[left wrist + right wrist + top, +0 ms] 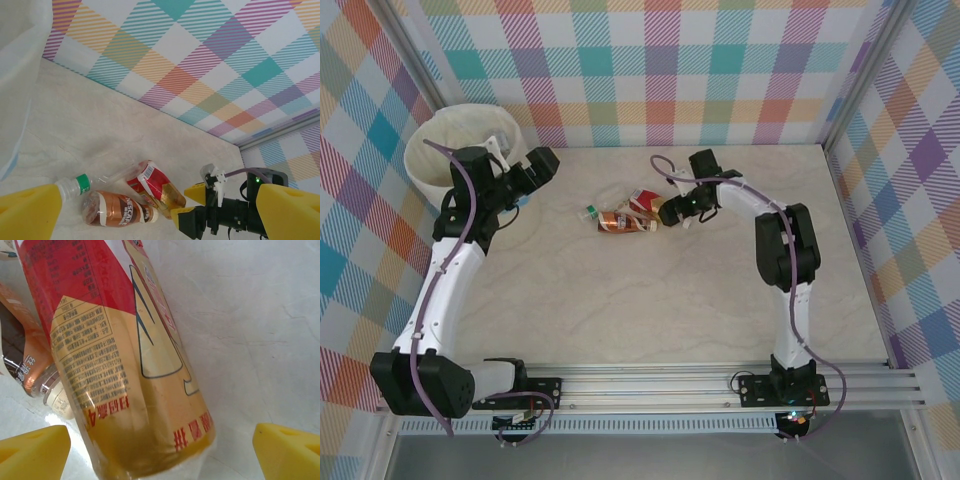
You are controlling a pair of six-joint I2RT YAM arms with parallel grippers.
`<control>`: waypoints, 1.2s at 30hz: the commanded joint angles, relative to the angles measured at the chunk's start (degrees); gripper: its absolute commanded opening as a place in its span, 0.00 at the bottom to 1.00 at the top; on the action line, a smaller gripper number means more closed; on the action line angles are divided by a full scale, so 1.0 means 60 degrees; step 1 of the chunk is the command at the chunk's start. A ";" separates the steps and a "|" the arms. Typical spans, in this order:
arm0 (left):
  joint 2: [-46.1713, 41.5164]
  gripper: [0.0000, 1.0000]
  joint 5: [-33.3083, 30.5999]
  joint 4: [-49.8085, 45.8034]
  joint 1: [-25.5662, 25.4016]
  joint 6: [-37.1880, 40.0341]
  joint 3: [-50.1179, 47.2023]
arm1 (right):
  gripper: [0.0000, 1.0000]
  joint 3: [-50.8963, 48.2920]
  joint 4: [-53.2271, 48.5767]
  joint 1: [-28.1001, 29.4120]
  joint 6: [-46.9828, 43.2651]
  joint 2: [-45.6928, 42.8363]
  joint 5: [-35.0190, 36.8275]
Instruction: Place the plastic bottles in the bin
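Your right fingers [665,212] are standing spread, straddling the red-and-gold bottle [130,365] lying mid-frame on the bench [620,300], probably lining up a pinch. Your left fingers [544,160] are hovering spread and empty beside the bin [420,145], upper left, keeping clear.

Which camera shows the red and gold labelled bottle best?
Right wrist: the clear plastic bottle with the red and gold label lies close up, print sharp. Left wrist shows most of it, smaller; top external, a tiny red speck.
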 commanded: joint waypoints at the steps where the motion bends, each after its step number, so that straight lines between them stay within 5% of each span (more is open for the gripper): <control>1: -0.0472 1.00 0.0051 0.0302 -0.0008 0.0031 -0.0247 | 0.95 0.0731 -0.0615 0.0095 -0.0356 0.0445 -0.0591; 11: -0.1103 1.00 -0.0078 0.0568 -0.0008 -0.0046 -0.0915 | 0.90 0.1762 -0.1078 0.0393 0.0304 0.1513 -0.0056; 15: -0.1202 1.00 0.0080 0.0641 -0.0008 -0.0036 -0.1019 | 0.77 0.1398 -0.0535 0.0427 0.0931 0.1373 0.0301; 23: -0.1190 1.00 0.0715 0.0932 -0.0015 -0.0683 -0.1218 | 0.58 -0.0696 0.0932 0.0437 0.1177 -0.0404 0.0170; 31: -0.0937 1.00 0.2122 0.1623 -0.0055 -0.1091 -0.1535 | 0.53 -0.2888 0.2332 0.0528 0.1989 -0.2416 0.0107; 36: -0.0357 1.00 0.2235 0.1050 -0.0833 -0.1059 -0.1202 | 0.52 -0.4143 0.3279 0.0998 0.2350 -0.3922 -0.0675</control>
